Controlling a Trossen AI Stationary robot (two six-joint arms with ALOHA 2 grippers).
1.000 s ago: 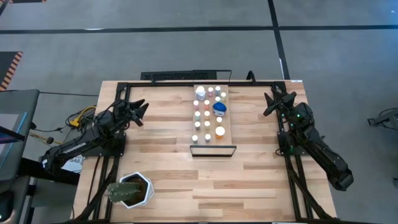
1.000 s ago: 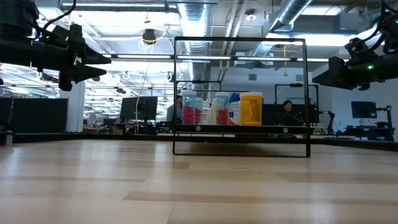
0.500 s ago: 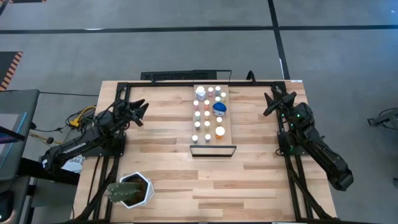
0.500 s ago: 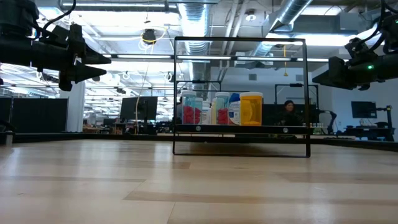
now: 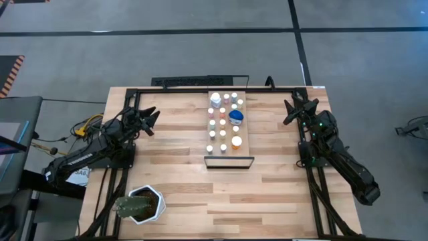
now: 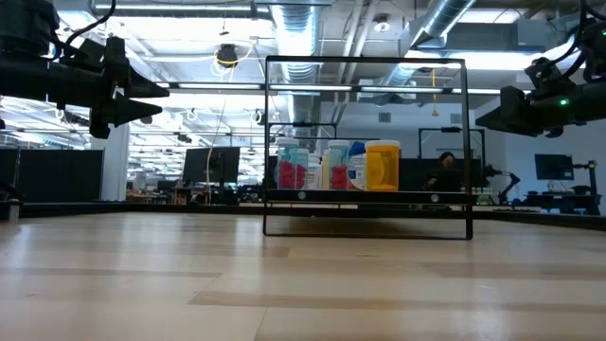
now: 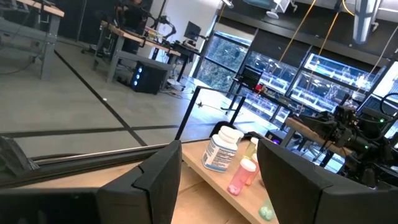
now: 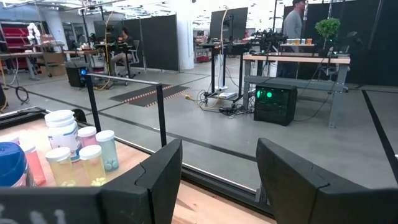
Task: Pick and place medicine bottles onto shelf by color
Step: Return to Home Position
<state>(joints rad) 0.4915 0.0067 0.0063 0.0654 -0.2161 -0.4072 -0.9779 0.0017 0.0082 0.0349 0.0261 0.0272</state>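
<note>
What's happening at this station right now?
Nothing is being handled. The medicine bottles stand in rows on the shelf in the middle of the table. The left gripper hangs over its left side and the right gripper over its right, both with fingers open and empty. A plant pot sits near the left arm's base.

Open-plan robotics lab: exposed ceiling ducts (image 6: 295, 21), monitors (image 6: 210, 164), desks (image 8: 295, 59), black partitions (image 8: 155, 40).

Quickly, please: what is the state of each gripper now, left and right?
Left gripper: open, fingers apart, holding nothing.
Right gripper: open, fingers apart, holding nothing.
</note>
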